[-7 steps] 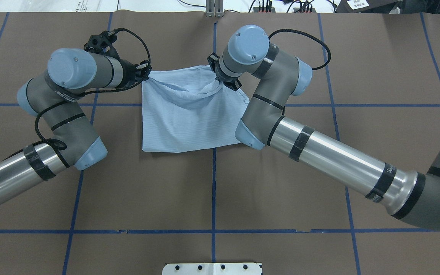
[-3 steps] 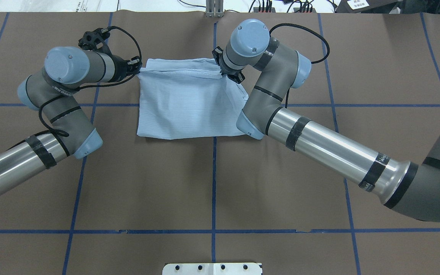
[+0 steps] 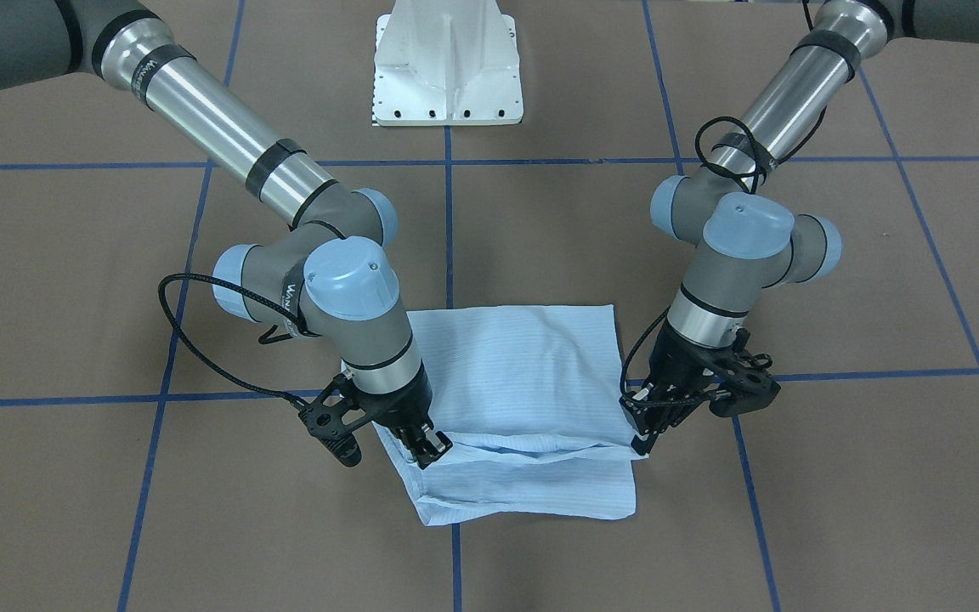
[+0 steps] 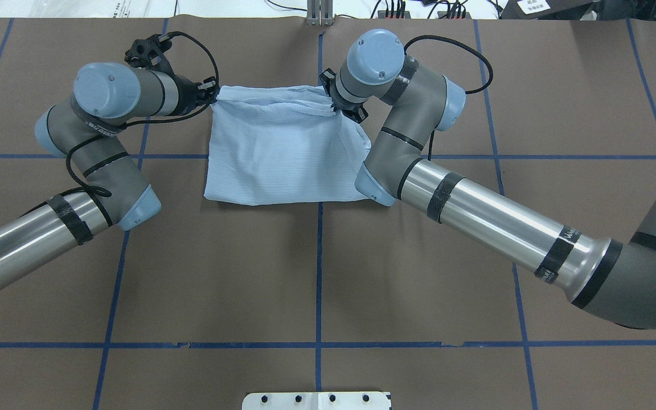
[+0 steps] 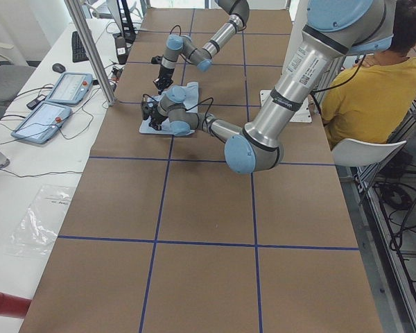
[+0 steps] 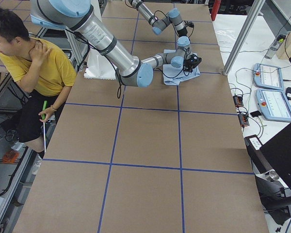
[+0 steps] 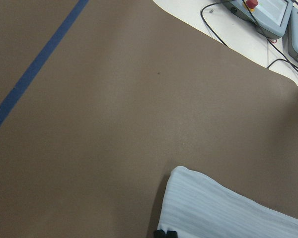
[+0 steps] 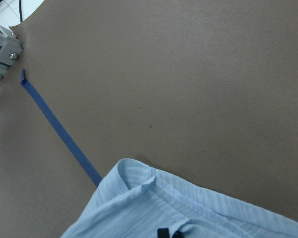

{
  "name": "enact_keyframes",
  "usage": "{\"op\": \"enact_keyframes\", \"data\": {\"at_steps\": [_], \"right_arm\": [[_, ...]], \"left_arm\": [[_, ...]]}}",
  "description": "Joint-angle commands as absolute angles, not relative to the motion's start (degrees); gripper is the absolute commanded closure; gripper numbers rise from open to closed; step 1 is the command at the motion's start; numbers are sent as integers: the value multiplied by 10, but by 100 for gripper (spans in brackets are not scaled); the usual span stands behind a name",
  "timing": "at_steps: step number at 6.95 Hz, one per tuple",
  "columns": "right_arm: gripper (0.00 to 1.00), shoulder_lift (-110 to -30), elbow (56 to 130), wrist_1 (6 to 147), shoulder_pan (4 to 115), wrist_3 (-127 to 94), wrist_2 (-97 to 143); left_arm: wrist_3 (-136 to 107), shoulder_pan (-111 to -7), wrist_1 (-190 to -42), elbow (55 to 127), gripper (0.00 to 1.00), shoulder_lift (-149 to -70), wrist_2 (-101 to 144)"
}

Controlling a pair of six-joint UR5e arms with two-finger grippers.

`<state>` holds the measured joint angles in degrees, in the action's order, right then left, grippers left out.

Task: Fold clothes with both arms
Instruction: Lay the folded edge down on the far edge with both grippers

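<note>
Left tool [image 3: 642,432] and right tool [image 3: 432,444] pinched closed, wrists low.

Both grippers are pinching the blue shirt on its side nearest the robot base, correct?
Not quite. The left gripper and right gripper pinch the shirt on its side farthest from the base, not nearest. The exterior front-facing view shows it.

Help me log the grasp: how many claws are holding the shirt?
2. The left claw pinches the shirt's far edge at its left end in the overhead view; the right claw pinches the right end.
</note>
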<state>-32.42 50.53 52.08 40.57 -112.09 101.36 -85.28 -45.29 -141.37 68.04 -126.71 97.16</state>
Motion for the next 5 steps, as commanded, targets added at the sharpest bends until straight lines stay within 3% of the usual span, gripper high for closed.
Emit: {"op": "enact_keyframes", "data": {"at_steps": [1,5], "right_arm": [[100,-316,488,513,406,-1119,1002],[100,-309,458,490,407,-1099,992]], "left_arm": [[-848,-454,-1425,652,100,-1286,969],[-842,-459,-1458,605,100,-1299,967]]}}
